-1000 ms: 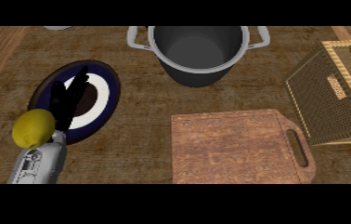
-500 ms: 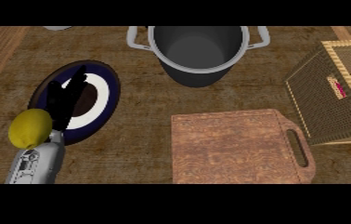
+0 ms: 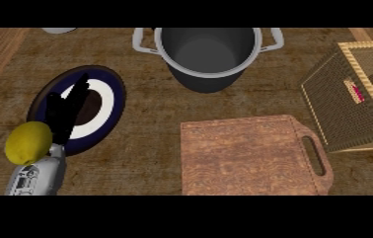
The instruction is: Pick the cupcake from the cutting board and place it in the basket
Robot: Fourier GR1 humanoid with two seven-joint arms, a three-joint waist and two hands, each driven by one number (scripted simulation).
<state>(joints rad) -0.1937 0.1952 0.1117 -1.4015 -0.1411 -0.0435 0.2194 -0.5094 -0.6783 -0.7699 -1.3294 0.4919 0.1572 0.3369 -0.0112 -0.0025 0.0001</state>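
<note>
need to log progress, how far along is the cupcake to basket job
Seemingly done: the cutting board is bare, and a small pink-and-tan item, possibly the cupcake, lies in the basket. Nothing is in hand: the left hand rests open over the plate by a lemon. Nothing visible is left.

The brown wooden bench [image 3: 146, 49] has a streaked, matt grain. The reddish-brown wooden cutting board [image 3: 244, 158] looks mottled and dull, with a slot handle cut through one end. The large grey metal pot [image 3: 207, 52] has a smooth satin wall and pale metal handles. The tan woven wicker basket [image 3: 331, 103] shows a fine, rough lattice and a lighter braided rim. The round dark-blue and white plate [image 3: 109, 101] looks smooth, like glazed ceramic. The yellow lemon [image 3: 27, 142] has a matt skin. The left hand [image 3: 65, 111] is plain matt black above a grey forearm.
</note>
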